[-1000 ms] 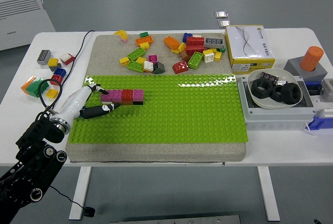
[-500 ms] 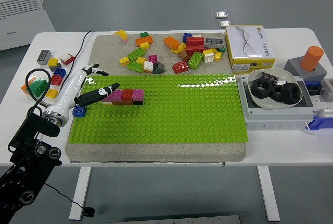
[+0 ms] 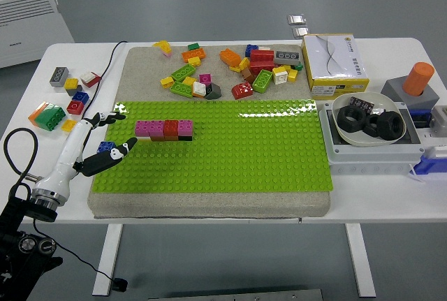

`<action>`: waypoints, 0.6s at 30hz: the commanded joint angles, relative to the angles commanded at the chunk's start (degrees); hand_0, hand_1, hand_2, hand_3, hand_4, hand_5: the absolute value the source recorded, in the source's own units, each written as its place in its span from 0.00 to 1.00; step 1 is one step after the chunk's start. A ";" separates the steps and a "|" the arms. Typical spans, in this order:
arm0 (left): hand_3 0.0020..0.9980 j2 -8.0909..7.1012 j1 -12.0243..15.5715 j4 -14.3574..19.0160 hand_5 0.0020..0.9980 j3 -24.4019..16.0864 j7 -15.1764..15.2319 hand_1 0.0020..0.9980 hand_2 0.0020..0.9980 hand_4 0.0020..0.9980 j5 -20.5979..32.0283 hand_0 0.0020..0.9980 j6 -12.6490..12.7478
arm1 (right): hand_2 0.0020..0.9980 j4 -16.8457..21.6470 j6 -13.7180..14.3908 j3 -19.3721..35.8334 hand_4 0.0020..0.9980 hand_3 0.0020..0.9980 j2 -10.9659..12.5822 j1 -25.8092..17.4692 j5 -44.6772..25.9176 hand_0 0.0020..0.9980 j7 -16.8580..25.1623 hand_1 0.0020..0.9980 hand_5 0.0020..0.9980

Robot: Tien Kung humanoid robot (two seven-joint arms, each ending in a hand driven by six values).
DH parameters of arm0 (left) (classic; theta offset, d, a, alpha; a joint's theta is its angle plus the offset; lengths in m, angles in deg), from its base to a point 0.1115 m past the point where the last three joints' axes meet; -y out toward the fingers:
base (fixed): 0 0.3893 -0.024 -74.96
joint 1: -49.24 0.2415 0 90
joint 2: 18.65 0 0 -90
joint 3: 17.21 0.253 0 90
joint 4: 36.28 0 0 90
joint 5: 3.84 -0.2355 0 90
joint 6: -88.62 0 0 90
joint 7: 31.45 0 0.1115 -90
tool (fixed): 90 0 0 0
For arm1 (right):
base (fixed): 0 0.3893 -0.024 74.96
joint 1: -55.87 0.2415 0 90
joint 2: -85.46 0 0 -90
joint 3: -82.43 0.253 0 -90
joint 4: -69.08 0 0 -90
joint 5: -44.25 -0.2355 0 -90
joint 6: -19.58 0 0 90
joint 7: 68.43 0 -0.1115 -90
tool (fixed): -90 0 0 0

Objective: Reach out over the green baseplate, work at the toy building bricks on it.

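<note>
The green baseplate [image 3: 230,154] lies on a grey mat. A short row of magenta and red bricks [image 3: 164,129] stands on its left part, with a black piece under the right end. My left hand [image 3: 116,133] hovers over the plate's left edge, a little left of the row and apart from it. Its fingers [image 3: 105,160] are spread and hold nothing. A small blue brick [image 3: 106,147] sits at the plate's left edge between the thumb and the other fingers. The right hand is out of view.
Several loose bricks [image 3: 230,70] lie on the mat behind the plate, and more bricks [image 3: 66,98] on the table at the left beside a black cable. At the right stand a tissue box [image 3: 334,63], a white bowl [image 3: 369,121] with black rings and a grey tray.
My left arm has drawn back to the left and toward me, away from the brick row. The hand has let go of the row and the blue brick now shows beside it.
</note>
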 joint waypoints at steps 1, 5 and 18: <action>0.81 -0.12 0.77 0.04 0.07 -0.04 0.78 0.51 0.73 0.78 0.45 0.66 1.01 | 0.73 0.00 -0.15 1.10 0.91 0.81 0.28 0.11 1.02 0.52 0.08 0.62 1.00; 0.81 -0.84 3.18 -0.36 0.07 0.14 2.99 0.51 0.73 0.78 2.53 0.66 5.04 | 0.73 0.00 -0.61 5.85 0.91 0.81 1.36 0.31 4.85 0.52 0.20 0.62 1.00; 0.85 3.72 2.39 -3.76 0.30 4.02 8.15 0.23 0.44 0.91 11.51 0.45 18.03 | 0.74 0.00 -0.51 9.63 0.90 0.81 2.32 0.48 6.00 0.52 -0.34 0.63 1.00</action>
